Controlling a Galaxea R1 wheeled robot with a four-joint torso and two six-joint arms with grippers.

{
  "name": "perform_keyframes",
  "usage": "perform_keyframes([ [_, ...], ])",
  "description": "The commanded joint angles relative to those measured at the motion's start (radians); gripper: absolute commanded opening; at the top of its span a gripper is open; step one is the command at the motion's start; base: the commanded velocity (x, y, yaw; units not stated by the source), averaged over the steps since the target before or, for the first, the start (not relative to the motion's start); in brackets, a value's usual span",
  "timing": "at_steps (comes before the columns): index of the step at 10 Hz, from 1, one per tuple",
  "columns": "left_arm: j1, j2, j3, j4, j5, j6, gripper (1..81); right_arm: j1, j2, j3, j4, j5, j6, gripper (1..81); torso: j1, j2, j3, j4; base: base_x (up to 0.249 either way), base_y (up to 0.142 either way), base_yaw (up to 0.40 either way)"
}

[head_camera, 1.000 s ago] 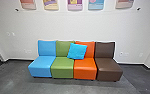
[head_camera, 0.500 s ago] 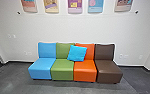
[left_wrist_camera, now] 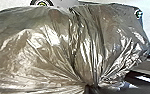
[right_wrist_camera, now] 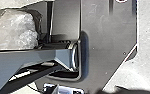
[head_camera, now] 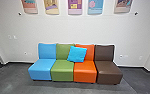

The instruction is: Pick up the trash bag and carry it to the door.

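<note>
The head view has tilted upward, showing more of the posters (head_camera: 75, 7).

An office waiting area, judging by colourful armless seats (head_camera: 63, 68) and wall posters (head_camera: 75, 7), both towards twelve o'clock.

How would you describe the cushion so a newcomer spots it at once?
Against the pale wall stands a row of four coloured seats. The cushion leans where the green backrest meets the orange backrest. It is a tilted, bright blue square, unlike the paler blue seat at the row's end.
</note>
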Motion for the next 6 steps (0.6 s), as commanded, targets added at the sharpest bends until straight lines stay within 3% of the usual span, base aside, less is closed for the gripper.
perform_keyframes([
  [1, -0.046, 0.001, -0.003, -0.002, 0.083, 0.005, 1.0, 0.037, 0.046, -0.065, -0.008, -0.056, -0.013, 81.1, 0.0, 0.0, 0.0, 0.0, 0.0, 0.0, 0.0],
  [4, -0.044, 0.001, -0.003, -0.003, 0.082, 0.005, 1.0, 0.036, 0.081, -0.126, -0.003, -0.056, -0.013, 81.1, 0.0, 0.0, 0.0, 0.0, 0.0, 0.0, 0.0],
  [5, -0.044, 0.001, -0.003, -0.003, 0.083, 0.005, 1.0, 0.037, 0.081, -0.126, -0.005, -0.056, -0.013, 81.1, 0.0, 0.0, 0.075, 0.0, 0.0, 0.0, 0.0],
  [6, -0.044, 0.001, -0.003, -0.003, 0.083, 0.005, 1.0, 0.036, 0.081, -0.125, -0.005, -0.056, -0.013, 81.1, 0.0, 0.0, 0.102, 0.0, 0.0, 0.0, 0.0],
])
